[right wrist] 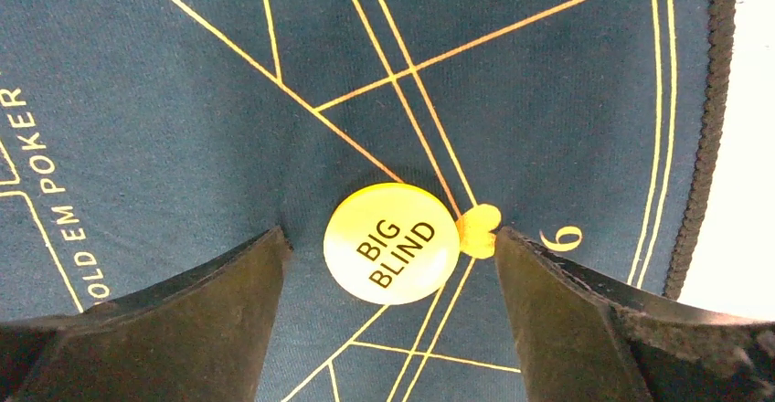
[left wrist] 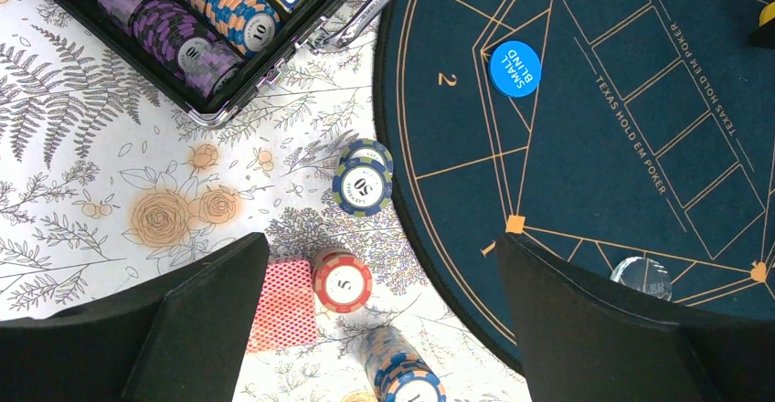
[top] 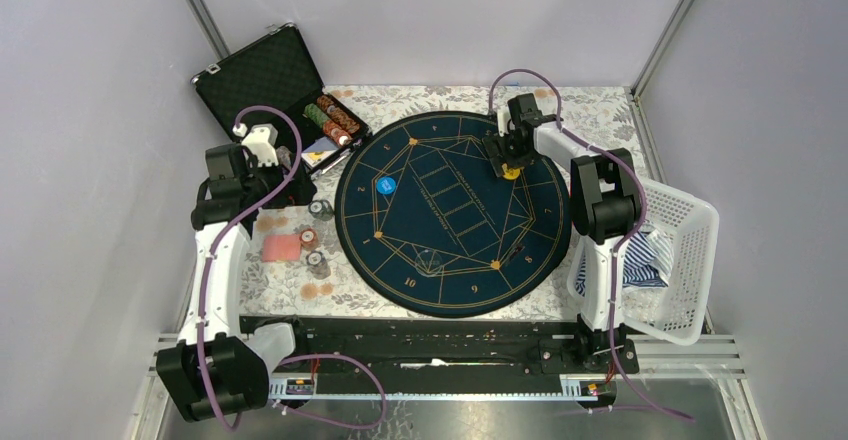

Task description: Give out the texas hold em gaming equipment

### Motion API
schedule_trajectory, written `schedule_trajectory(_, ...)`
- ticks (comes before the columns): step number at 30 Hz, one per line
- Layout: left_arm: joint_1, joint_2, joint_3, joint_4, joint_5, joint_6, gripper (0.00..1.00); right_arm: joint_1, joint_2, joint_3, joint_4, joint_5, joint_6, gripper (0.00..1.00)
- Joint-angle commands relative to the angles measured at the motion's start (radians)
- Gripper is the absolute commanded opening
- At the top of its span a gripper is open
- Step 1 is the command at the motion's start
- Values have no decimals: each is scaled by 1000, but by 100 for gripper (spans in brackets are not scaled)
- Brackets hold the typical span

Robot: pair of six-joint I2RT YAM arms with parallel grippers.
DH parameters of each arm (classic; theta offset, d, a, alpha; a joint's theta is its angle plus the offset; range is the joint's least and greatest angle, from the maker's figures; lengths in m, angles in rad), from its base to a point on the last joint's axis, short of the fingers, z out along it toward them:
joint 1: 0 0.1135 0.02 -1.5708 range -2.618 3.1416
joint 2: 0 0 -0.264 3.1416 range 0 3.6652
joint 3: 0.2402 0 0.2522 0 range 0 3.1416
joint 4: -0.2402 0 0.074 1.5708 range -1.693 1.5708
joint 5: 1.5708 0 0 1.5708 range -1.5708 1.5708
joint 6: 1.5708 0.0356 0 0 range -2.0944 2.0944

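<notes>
Yellow disc [right wrist: 391,243], lettered BIG BLIND: flat on the mat [top: 450,215], near its far right rim beside the numeral 6 and touching a small yellow corner dot of the printed lines. Right fingers [right wrist: 183,329]: spread, one to each side of the yellow disc, a gap showing at both sides, nothing pinched. Blue disc [left wrist: 514,68], lettered SMALL BLIND: flat on the left part of the mat, on a gold line near the numeral 2. Clear disc [left wrist: 641,277]: on the near part of the mat, its lettering too faint to read. Mat: round, dark blue, gold lines, on the flower-patterned bench [top: 585,105]. 50 stack [left wrist: 363,185]: on the bench, just beside the mat's left rim. Red stack [left wrist: 342,282], marked 5: nearer the arms, next to the cards [left wrist: 285,303], red backs up. Blue-orange stack [left wrist: 402,375]: nearest of the three, leaning. Left fingers [left wrist: 201,329]: spread wide above these stacks, holding nothing. Case [top: 262,78]: black, open, at the far left corner, with rows of chips [left wrist: 215,5] on edge inside. Basket [top: 690,260]: white, at the bench's right edge, holding a striped cloth [top: 640,260].
</notes>
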State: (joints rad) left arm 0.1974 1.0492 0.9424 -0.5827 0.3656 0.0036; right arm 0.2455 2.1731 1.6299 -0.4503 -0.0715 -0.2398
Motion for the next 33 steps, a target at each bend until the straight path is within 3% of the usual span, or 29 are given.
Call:
schedule_trajectory(1, -1, 5, 49, 17, 1, 19, 99, -6, -71, 28, -13, -12, 3, 93)
schedule_trajectory(3, -2, 19, 72, -10, 7, 38, 99, -6, -111, 45, -34, -38, 8, 99)
schedule_trajectory(8, -1, 45, 118, -80, -3, 121, 99, -7, -277, 25, -47, -109, 24, 100)
schedule_trajectory(16, -1, 72, 158, -210, 43, 249, 99, -6, -589, -199, 113, -217, 159, 100)
schedule_trajectory(22, 0, 72, 111, -183, 19, 380, 99, -6, -623, -242, 2, -405, 145, 100)
schedule_trajectory(33, -15, 285, 165, -278, 106, 819, 99, -6, -724, -460, 102, -547, 105, 100)
